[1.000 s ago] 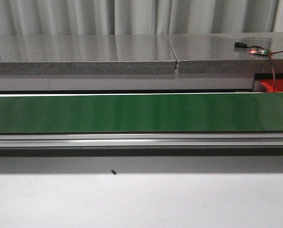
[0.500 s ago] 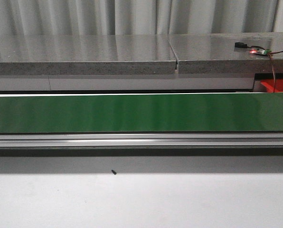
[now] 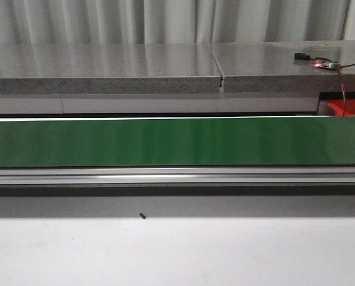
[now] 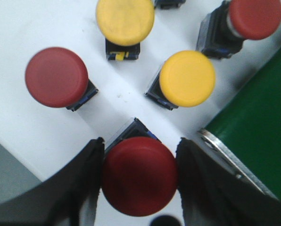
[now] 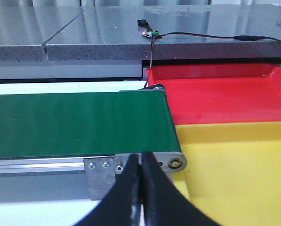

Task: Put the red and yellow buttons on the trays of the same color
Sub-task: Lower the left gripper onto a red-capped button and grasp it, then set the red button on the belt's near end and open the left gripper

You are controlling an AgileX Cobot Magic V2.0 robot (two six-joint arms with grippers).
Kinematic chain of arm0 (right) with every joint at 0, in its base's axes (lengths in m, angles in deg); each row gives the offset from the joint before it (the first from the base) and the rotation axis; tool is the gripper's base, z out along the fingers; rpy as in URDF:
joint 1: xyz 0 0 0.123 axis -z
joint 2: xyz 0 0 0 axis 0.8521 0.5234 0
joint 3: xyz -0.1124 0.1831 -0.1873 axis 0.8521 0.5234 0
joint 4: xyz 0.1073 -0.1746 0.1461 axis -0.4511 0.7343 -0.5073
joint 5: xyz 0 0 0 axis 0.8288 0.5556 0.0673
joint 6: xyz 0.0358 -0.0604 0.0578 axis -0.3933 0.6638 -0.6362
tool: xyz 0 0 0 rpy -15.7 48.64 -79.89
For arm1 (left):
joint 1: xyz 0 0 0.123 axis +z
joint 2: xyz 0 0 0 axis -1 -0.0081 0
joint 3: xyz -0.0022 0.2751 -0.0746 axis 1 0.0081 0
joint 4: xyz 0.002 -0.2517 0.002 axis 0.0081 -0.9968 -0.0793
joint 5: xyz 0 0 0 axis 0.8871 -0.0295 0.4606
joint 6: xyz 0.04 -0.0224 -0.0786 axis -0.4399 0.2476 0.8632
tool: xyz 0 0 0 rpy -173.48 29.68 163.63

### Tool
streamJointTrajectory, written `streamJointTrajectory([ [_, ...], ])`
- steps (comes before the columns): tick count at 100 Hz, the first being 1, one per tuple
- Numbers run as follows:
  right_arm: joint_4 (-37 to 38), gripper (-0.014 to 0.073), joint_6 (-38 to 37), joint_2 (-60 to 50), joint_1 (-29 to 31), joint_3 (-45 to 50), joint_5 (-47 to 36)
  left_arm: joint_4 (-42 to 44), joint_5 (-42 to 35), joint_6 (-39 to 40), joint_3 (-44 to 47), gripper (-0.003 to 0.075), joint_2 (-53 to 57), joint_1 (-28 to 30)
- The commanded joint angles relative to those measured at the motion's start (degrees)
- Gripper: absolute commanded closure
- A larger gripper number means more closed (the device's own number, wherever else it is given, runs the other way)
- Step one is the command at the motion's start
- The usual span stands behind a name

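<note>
Red button (image 4: 139, 175) between left end effector (image 4: 139, 181) fingers

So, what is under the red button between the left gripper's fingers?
Under the red button a dark housing corner shows above the white table. Its cap covers the rest. The left gripper brackets it.

no readable text, labels or numbers in any view.
</note>
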Motion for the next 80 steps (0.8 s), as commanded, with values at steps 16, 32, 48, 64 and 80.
streamJointTrajectory([
  [16, 0.05, 0.0661, 0.28, -1.19, 0.00, -0.75, -4.62, -1.03, 2.90, 0.37, -4.63, 0.0489, 8.18, -1.47],
  [32, 0.05, 0.0661, 0.28, -1.19, 0.00, -0.75, -4.62, -1.03, 5.53, 0.37, -10.19, 0.0489, 7.50, -5.70],
  [48, 0.05, 0.0661, 0.28, -1.19, 0.00, -0.75, -4.62, -1.03, 7.30, 0.37, -14.96, 0.0489, 3.26, -10.89],
  [64, 0.05, 0.0661, 0.28, -1.19, 0.00, -0.75, -4.62, -1.03, 7.43, 0.37, -20.57, 0.0489, -2.83, -15.53],
  [80, 0.05, 0.0661, 0.28, -1.19, 0.00, -0.75, -4.62, -0.66, 10.53, -0.49, -26.08, 0.0489, -9.27, -18.15],
])
